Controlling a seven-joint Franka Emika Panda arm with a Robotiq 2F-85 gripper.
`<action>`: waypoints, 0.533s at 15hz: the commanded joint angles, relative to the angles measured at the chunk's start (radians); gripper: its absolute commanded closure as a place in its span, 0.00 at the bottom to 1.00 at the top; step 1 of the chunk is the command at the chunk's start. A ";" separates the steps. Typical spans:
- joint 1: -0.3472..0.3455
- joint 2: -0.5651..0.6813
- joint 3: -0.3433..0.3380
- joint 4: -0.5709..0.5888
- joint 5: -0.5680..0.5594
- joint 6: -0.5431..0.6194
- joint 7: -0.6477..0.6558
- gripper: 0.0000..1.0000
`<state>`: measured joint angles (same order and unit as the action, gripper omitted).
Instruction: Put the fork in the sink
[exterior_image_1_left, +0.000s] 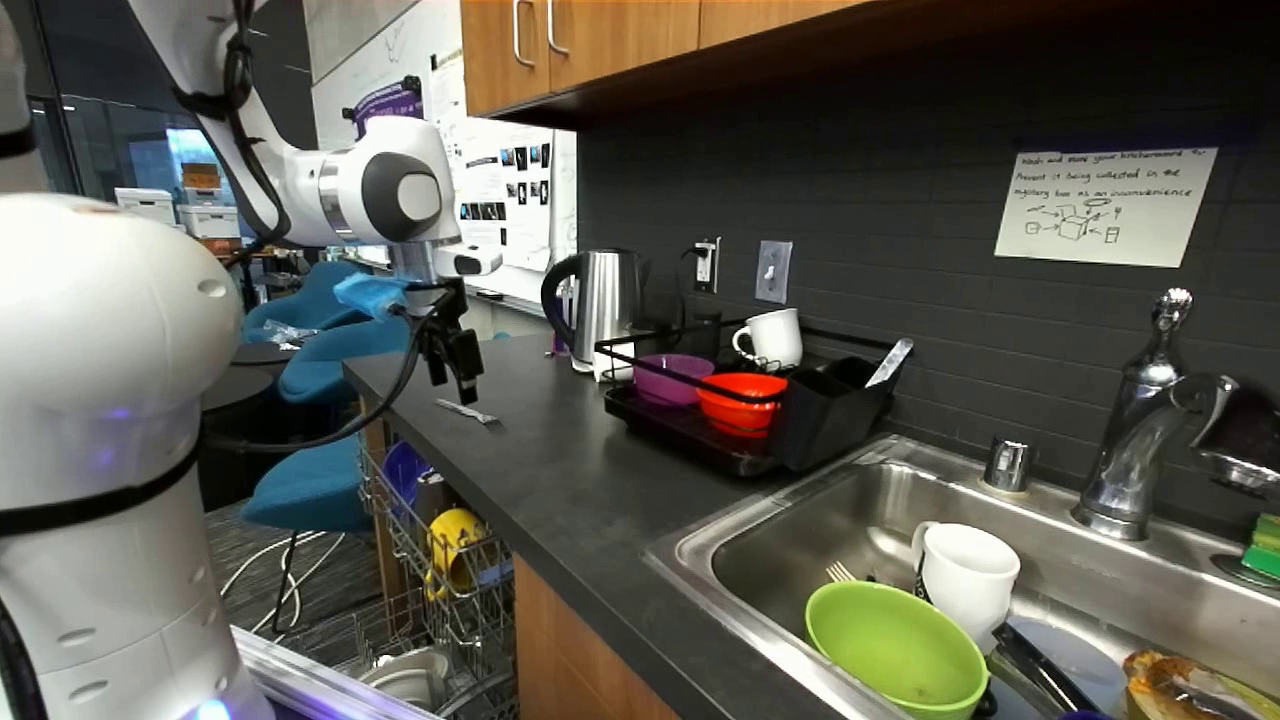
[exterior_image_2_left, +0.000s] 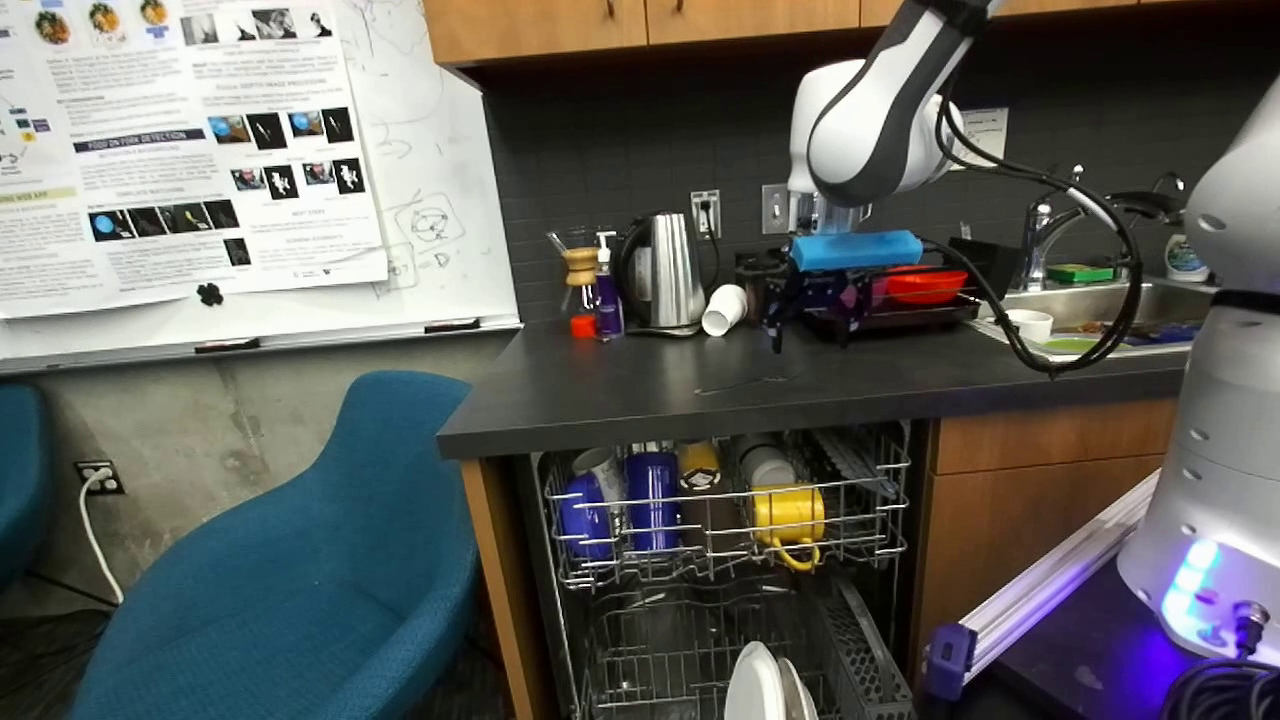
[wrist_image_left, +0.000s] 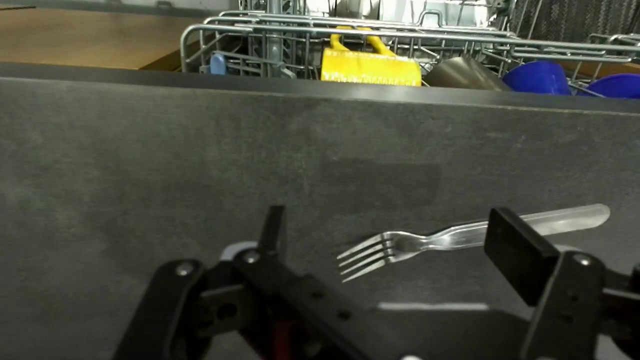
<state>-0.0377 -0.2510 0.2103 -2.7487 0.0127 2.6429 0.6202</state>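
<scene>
The fork (exterior_image_1_left: 467, 411) lies flat on the dark counter near its front edge. It is silver with a pale handle, and shows faintly in an exterior view (exterior_image_2_left: 745, 384). In the wrist view the fork (wrist_image_left: 452, 239) has its tines to the left and its handle to the right. My gripper (wrist_image_left: 392, 242) is open and empty above it, one finger left of the tines, the other covering part of the handle. The gripper also shows above the counter in both exterior views (exterior_image_1_left: 455, 378) (exterior_image_2_left: 808, 340). The steel sink (exterior_image_1_left: 745, 612) is further along the counter, also visible here (exterior_image_2_left: 1165, 298).
A black dish rack (exterior_image_1_left: 680, 432) with bowls and a mug stands between fork and sink. A kettle (exterior_image_1_left: 606, 305) is behind. The sink holds a green bowl (exterior_image_1_left: 895, 640), a white mug (exterior_image_1_left: 970, 575) and other dishes. An open dishwasher rack (exterior_image_2_left: 700, 495) sits below the counter edge.
</scene>
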 joint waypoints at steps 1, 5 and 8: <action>-0.009 0.074 -0.029 0.044 -0.006 0.038 0.017 0.00; -0.001 0.144 -0.058 0.078 -0.011 0.056 -0.001 0.00; 0.028 0.199 -0.071 0.108 0.021 0.070 -0.036 0.00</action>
<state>-0.0366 -0.1177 0.1592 -2.6828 0.0137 2.6934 0.6133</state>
